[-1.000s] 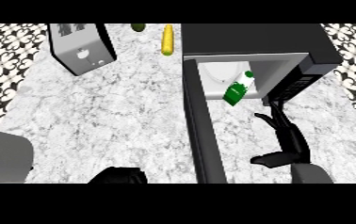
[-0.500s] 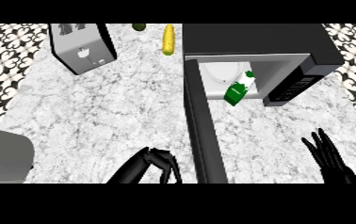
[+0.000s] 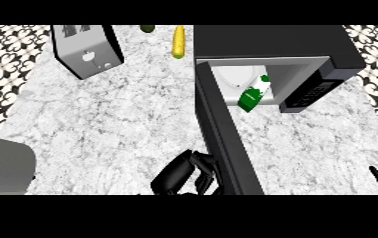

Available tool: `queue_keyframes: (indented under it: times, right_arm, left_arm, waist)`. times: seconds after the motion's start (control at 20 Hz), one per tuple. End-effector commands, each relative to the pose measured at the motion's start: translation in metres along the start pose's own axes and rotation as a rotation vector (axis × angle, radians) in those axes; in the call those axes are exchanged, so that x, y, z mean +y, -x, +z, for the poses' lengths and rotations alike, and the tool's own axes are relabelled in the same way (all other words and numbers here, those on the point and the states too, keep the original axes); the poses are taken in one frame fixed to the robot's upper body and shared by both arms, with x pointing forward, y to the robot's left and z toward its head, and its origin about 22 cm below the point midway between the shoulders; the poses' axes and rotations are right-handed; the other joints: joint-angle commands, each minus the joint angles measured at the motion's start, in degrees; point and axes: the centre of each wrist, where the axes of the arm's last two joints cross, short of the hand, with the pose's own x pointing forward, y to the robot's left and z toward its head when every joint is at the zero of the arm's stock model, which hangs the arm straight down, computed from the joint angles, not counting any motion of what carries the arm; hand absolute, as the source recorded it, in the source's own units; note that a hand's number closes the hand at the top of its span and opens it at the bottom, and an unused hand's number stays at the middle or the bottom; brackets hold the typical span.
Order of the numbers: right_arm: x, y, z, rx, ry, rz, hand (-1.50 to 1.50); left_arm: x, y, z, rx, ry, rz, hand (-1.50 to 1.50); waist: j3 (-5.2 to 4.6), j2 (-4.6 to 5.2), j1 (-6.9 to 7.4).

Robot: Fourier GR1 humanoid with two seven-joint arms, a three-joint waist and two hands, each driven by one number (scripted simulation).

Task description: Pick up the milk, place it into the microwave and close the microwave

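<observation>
Head view: milk (image 3: 253, 94) inside microwave (image 3: 295, 44) (door open).

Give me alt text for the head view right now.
The milk carton sits inside the open microwave, whose door swings out toward the robot. The left hand is at the door's outer face; a toaster stands far left.

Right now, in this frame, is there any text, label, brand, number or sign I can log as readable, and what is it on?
No readable text.
Milk carton inside the open microwave: green and white faces, no lettering legible.
Microwave control panel: dark, markings too blurred to read.
Toaster: small dark mark on its side, not text I can read.
Left robot hand by the microwave door: no markings.
</observation>
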Motion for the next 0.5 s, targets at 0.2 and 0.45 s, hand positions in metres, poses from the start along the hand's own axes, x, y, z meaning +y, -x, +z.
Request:
queue_keyframes:
  times: [0.2, 0.45]
  right_arm:
    - [0.006, -0.026, -0.014, -0.131, -0.168, -0.136, -1.5]
    - [0.007, -0.053, -0.033, -0.156, -0.267, -0.174, -1.5]
  left_arm:
    - [-0.046, 0.003, -0.021, 0.076, 0.136, 0.022, 1.5]
    - [-0.075, 0.001, -0.017, 0.073, 0.117, 0.014, 1.5]
  waist:
    - [-0.04, 0.24, -1.36]
    - [-0.1, 0.37, -2.42]
